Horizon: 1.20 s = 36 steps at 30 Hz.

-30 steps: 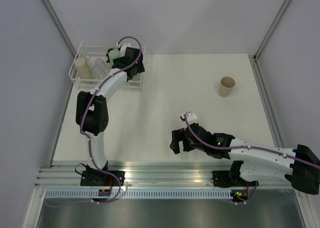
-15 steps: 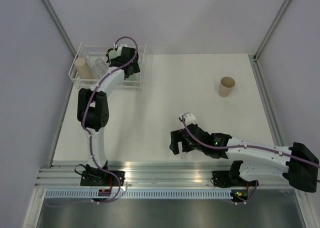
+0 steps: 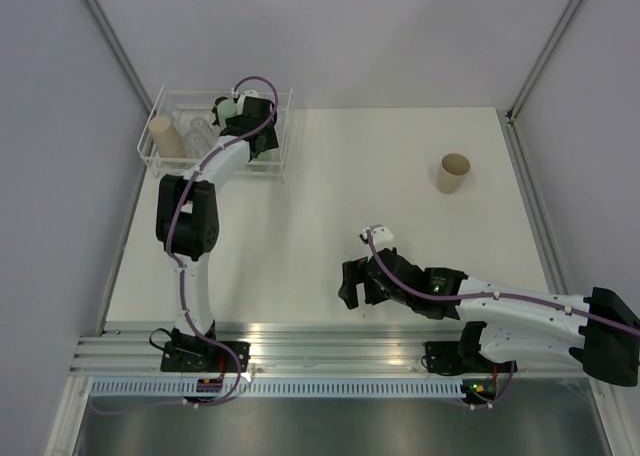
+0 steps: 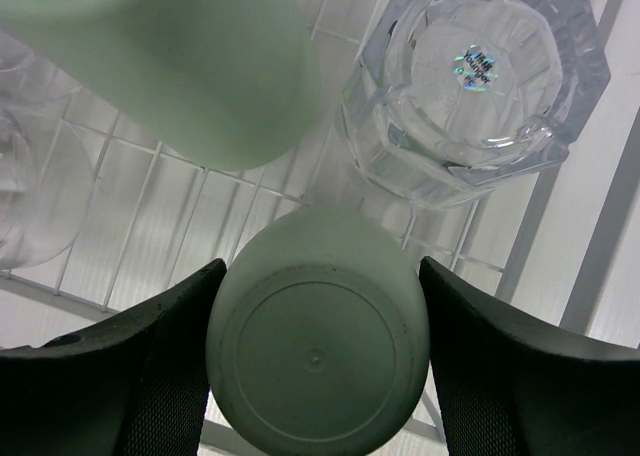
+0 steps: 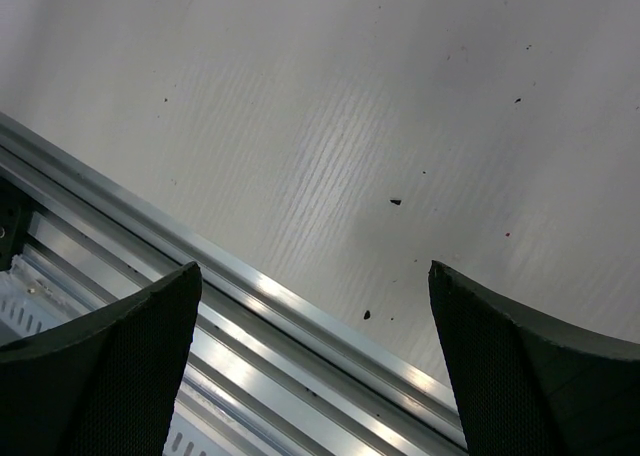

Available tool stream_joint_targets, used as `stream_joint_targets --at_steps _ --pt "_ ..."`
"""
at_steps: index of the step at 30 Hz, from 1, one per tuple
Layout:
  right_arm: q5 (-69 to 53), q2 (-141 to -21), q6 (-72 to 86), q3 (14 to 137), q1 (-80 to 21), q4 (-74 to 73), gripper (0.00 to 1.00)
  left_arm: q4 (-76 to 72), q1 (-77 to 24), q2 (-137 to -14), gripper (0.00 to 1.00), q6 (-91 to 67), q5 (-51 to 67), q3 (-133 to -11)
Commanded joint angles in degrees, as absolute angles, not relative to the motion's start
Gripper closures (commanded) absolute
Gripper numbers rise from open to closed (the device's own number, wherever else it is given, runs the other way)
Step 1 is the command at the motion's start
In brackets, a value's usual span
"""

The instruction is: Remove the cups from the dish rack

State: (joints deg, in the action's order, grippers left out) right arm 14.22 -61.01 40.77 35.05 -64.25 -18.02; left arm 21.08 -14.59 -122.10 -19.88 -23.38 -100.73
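The white wire dish rack [image 3: 150,157] stands at the table's far left. It holds a tan cup [image 3: 160,134], a clear cup [image 3: 200,133] and mint green cups [image 3: 229,108]. My left gripper [image 3: 243,116] reaches into the rack. In the left wrist view its fingers [image 4: 150,376] press both sides of an upside-down mint green cup [image 4: 318,346]. Beyond it are a second mint cup [image 4: 190,66] and a clear tumbler [image 4: 475,76] on the rack wires [image 4: 590,246]. My right gripper [image 3: 350,284] is open and empty, low over the table's near edge [image 5: 315,276]. No black cup shows.
One tan cup [image 3: 453,173] stands upright on the table at the far right. An aluminium rail [image 5: 250,316] runs along the near table edge, just under my right gripper. Grey walls enclose the table on the left, back and right.
My left gripper has moved deeper into the rack, down and slightly to the left, onto the mint green cup. The right arm has barely shifted.
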Motion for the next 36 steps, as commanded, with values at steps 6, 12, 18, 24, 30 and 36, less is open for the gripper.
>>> stream_joint_targets --at_steps 6,12,18,24,30,36 --pt "18.09 -60.04 40.34 36.65 -64.60 -16.70 0.02 18.63 -14.15 -112.51 0.90 -17.31 -23.29 -97.74" --pt "26.43 -56.35 36.57 41.66 -64.60 -19.51 0.02 18.63 -14.24 -104.44 0.98 -20.91 -21.90 -96.59" --pt "35.75 -52.48 34.80 43.95 -64.60 -19.60 0.02 18.99 -14.33 -92.57 0.98 -28.99 -11.10 -93.27" --pt "42.28 -45.19 31.04 39.73 -63.90 -10.93 0.02 12.67 -14.33 -74.64 0.98 -42.52 19.52 -75.44" --pt "29.66 -42.01 26.63 34.46 -60.74 1.55 0.02 -2.42 -14.24 -62.68 0.98 -57.54 45.54 -55.40" --pt "16.46 -44.64 25.14 30.77 -59.50 14.37 0.02 -20.94 -14.24 -53.54 0.98 -72.92 55.00 -36.51"
